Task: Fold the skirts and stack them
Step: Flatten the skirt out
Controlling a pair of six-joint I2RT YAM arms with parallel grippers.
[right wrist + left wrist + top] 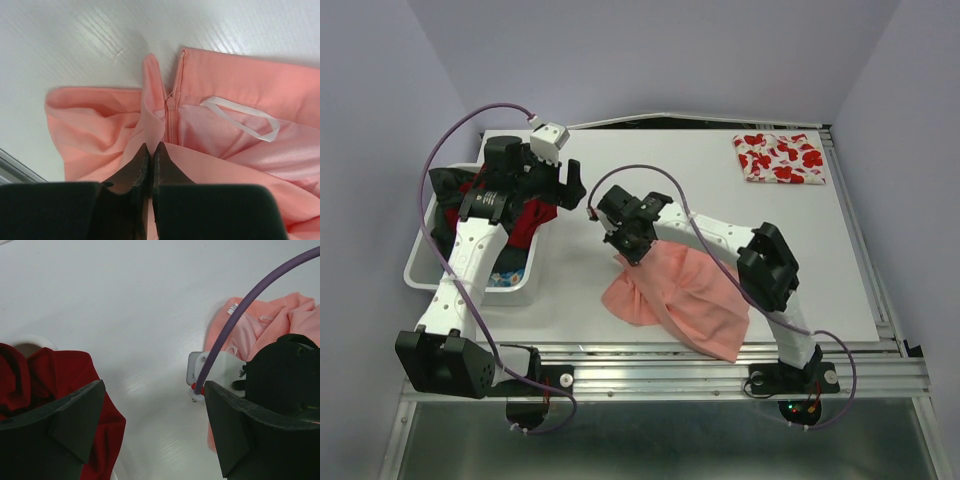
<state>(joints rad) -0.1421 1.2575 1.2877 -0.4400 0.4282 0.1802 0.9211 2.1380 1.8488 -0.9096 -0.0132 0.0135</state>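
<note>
A salmon-pink skirt [682,298] lies crumpled on the table's near middle, its zipper and white hanger loop showing by the waistband [220,85]. My right gripper [152,146] is shut on a fold of that pink cloth next to the zipper, at the skirt's upper left end [632,250]. A white skirt with red flowers [781,158] lies folded at the far right of the table. My left gripper [565,186] hangs open over the bin's right edge, nothing between its fingers [75,415]; the pink skirt [280,320] shows to its right.
A white bin [420,262] at the left holds red cloth [530,222], dark cloth and more garments; the red cloth [60,375] drapes over its rim. A purple cable [240,315] crosses the left wrist view. The table's metal front rail [670,375] runs below the pink skirt.
</note>
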